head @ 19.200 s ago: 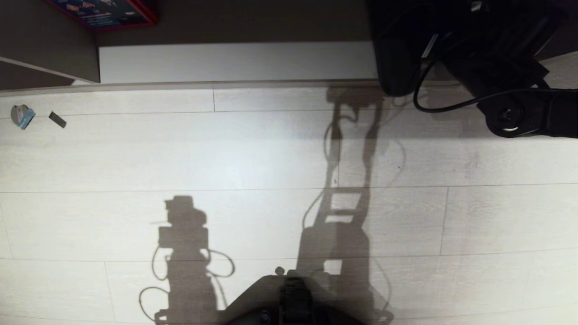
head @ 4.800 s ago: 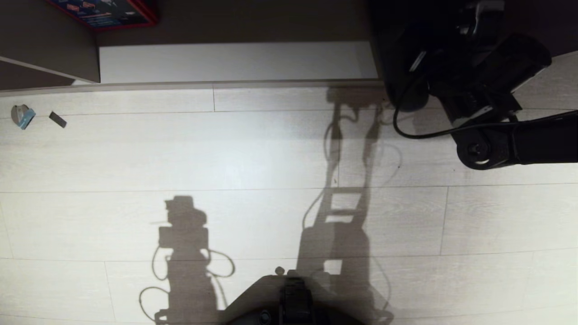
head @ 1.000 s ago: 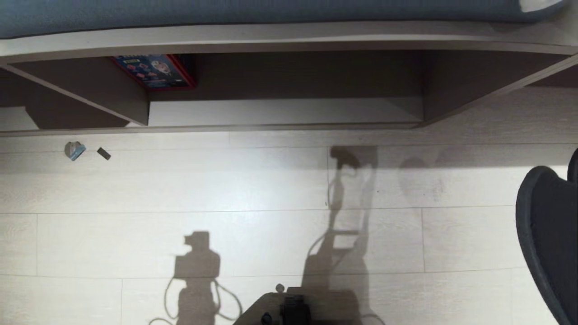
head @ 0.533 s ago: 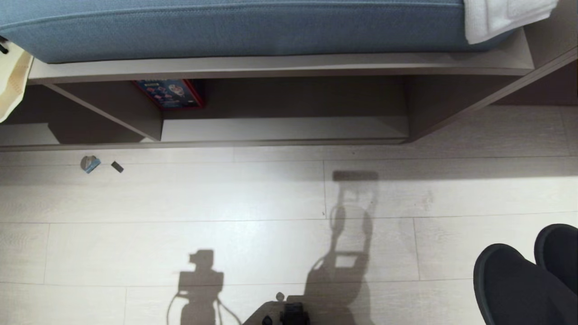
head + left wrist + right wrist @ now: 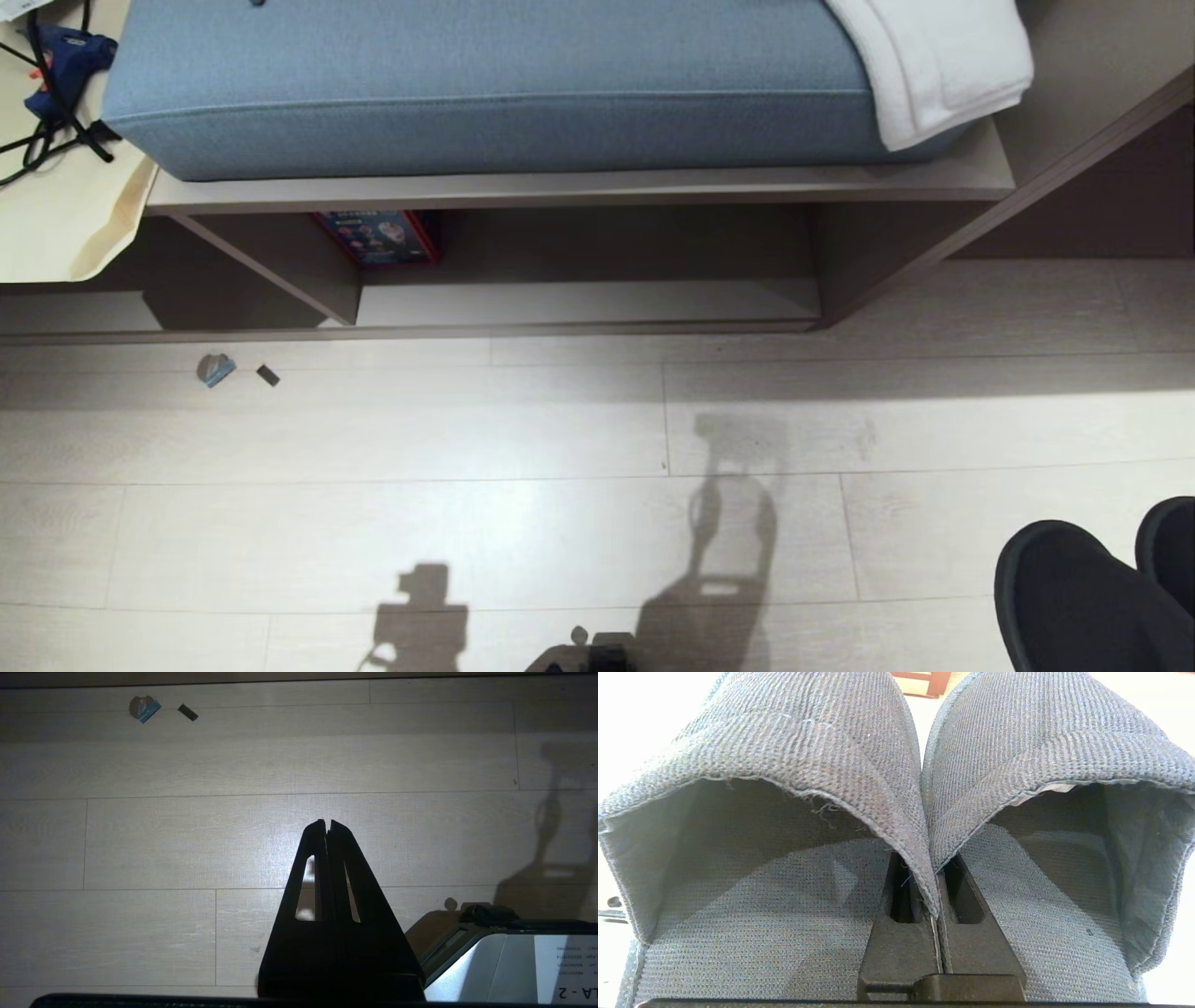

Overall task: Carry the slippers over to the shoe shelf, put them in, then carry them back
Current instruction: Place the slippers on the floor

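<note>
The slippers (image 5: 1074, 597) are a dark grey pair, and their rounded toes show at the lower right of the head view, above the floor. In the right wrist view they hang side by side (image 5: 784, 765), strap openings towards the camera. My right gripper (image 5: 934, 914) is shut on the two straps' inner edges, pinched together. The shoe shelf (image 5: 579, 187) stands ahead across the floor, and its wide compartment with the pale base board (image 5: 597, 303) holds no slipper. My left gripper (image 5: 327, 822) is shut on nothing and points at bare floor.
A blue cushion (image 5: 485, 84) and a white towel (image 5: 943, 65) lie on top of the shelf. A red-edged box (image 5: 378, 235) sits at the back of the compartment. Two small scraps (image 5: 216, 370) lie on the floor. A cream bag (image 5: 65, 224) hangs at the left.
My right arm has drawn back from the shelf's right end with the slippers. The head view has lifted, so the shelf sits lower and the cushion shows. The slippers have sunk to the lower right.
</note>
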Robot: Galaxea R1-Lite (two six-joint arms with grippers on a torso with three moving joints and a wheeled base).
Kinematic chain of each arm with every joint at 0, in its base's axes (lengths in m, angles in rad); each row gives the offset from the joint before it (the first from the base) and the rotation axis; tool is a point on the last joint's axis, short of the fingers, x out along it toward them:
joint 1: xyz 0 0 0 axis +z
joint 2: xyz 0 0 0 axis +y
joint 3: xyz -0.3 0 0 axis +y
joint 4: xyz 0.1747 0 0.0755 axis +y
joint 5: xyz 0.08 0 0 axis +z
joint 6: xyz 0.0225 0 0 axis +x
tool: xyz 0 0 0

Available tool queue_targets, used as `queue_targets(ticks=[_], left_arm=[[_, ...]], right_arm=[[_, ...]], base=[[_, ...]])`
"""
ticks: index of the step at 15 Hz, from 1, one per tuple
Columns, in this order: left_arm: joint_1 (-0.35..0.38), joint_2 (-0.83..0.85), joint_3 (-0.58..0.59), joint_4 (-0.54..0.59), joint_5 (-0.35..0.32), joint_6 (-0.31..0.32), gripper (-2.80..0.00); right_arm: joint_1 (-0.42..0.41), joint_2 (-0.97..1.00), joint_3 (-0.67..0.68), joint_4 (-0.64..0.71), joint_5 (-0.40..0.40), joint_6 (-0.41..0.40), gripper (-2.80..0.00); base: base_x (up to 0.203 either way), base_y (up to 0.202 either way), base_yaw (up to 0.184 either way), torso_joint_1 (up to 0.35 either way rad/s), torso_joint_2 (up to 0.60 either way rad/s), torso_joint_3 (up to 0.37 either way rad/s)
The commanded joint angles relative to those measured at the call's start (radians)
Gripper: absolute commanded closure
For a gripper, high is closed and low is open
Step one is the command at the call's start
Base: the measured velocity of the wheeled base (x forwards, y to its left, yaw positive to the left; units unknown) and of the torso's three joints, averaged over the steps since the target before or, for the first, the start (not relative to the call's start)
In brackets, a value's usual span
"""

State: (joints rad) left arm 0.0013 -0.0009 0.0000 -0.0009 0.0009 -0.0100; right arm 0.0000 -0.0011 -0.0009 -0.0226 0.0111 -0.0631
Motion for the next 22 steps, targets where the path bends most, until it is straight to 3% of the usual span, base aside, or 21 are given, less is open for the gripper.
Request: queue_targets(ticks=[1,4,22], left_arm=[[0.0,0.001,0.0,-0.001,0.001,-0.001,0.0],[0.0,0.001,0.0,-0.001,0.001,-0.001,0.0],[0.0,0.001,0.0,-0.001,0.001,-0.001,0.0]], right_arm=[[0.002,0.0,0.0,0.001,0.001,0.005,0.0],[0.002,0.0,0.001,0.019,-0.003,0.043,0.0],[0.001,0.0,0.001,0.018,-0.003,0.04,0.0]], base=[[0.0,0.0,0.0,0.0,0.0,0.19],[0.0,0.0,0.0,0.0,0.0,0.198],[0.0,0.0,0.0,0.003,0.0,0.201]])
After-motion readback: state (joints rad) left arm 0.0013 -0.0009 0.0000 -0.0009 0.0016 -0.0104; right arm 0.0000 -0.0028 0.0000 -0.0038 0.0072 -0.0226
